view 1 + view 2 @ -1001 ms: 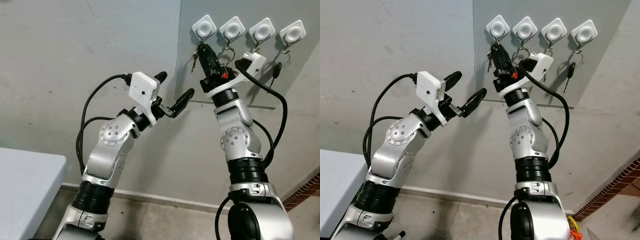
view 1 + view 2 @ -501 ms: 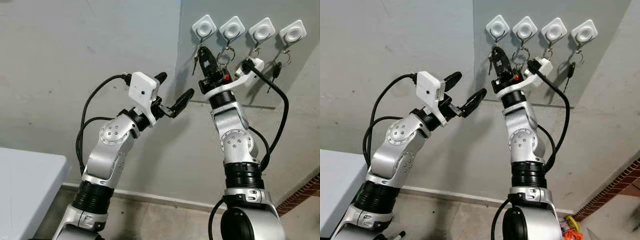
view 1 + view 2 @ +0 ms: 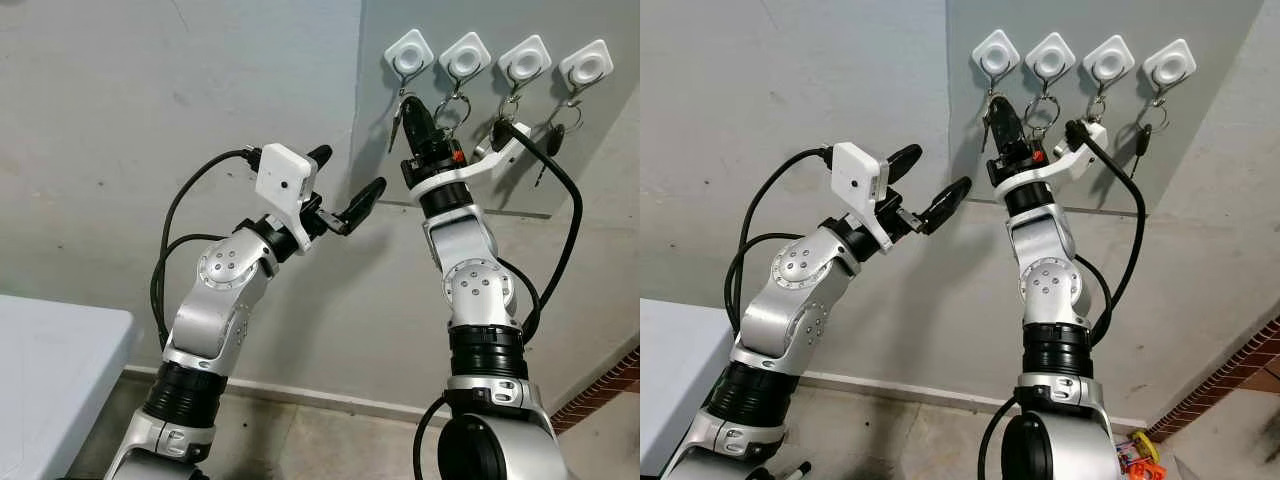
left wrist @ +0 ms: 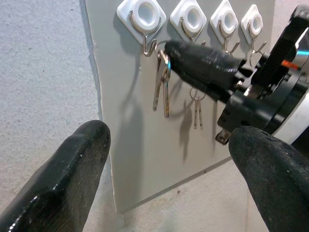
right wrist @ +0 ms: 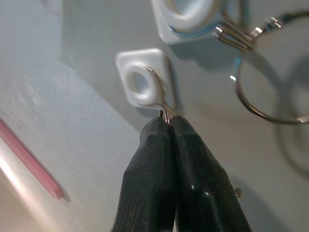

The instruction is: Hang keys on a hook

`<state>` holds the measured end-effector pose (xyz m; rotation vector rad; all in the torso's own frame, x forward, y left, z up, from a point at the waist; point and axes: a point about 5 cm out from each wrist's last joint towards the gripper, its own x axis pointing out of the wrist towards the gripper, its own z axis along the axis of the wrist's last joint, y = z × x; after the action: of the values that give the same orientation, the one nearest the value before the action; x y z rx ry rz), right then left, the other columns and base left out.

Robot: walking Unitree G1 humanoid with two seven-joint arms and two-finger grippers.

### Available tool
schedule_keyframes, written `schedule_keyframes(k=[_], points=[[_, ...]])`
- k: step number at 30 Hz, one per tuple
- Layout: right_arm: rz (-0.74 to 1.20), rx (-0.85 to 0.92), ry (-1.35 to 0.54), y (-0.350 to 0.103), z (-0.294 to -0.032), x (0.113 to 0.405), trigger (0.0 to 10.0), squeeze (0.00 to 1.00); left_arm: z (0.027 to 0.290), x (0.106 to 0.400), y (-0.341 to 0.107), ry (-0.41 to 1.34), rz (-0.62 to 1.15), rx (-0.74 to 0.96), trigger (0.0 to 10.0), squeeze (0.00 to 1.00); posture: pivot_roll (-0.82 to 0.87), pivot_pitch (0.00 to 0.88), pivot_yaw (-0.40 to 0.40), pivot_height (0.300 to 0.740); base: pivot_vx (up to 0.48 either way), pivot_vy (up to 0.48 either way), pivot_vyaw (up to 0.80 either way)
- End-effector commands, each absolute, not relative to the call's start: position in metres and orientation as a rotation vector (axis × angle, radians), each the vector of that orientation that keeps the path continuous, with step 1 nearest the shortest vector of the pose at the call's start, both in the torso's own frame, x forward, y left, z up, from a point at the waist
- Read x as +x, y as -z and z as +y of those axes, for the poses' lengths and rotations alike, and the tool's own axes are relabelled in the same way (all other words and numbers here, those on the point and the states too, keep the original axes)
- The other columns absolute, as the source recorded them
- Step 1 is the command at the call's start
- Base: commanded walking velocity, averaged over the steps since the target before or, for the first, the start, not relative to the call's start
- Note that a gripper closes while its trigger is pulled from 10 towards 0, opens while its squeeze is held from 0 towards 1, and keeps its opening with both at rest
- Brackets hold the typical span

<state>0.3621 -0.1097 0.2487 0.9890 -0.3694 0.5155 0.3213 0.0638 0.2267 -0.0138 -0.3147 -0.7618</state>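
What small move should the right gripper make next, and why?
Probably open the right gripper and let go. Its fingers are pinched shut on the key ring, which sits right at the leftmost hook, and the keys hang below that hook. The left gripper waits open, apart.

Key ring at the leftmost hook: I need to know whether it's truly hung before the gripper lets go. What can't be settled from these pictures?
- Ring seated on the leftmost hook or not: the right gripper pinches the key ring right beside it, fingers covering the contact.
- Head views: too small to tell.
- Keys: bows hidden behind the fingertip.
- Left gripper: open, idle.
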Motion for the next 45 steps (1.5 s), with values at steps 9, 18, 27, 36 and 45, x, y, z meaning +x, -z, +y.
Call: schedule_keyframes(k=[9,18,27,36,45], points=[[-0.359,0.979,-0.530,-0.245,-0.105,0.355,10.0,0.00,0.066,0.320,-0.233,0.756,-0.333,-0.016,10.0,0.00,-0.03,0.000,0.039,0.740,0.000,0.000,0.00],[-0.365,0.972,-0.555,-0.243,-0.103,0.351,10.0,0.00,0.065,0.320,-0.233,0.757,-0.332,-0.020,10.0,0.00,-0.03,0.000,0.040,0.740,0.000,0.000,0.00],[-0.423,0.963,-0.613,-0.263,-0.098,0.354,10.0,0.00,0.064,0.320,-0.233,0.763,-0.329,-0.019,10.0,0.00,-0.03,0.000,0.043,0.740,0.000,0.000,0.00],[-0.444,0.968,-0.634,-0.273,-0.095,0.358,10.0,0.00,0.065,0.320,-0.234,0.757,-0.330,-0.017,10.0,0.00,-0.02,0.000,0.041,0.740,0.000,0.000,0.00],[-0.425,1.040,-0.594,-0.275,-0.096,0.367,10.0,0.00,0.066,0.321,-0.235,0.753,-0.332,-0.019,10.0,0.00,-0.02,0.000,0.040,0.740,0.000,0.000,0.00]])
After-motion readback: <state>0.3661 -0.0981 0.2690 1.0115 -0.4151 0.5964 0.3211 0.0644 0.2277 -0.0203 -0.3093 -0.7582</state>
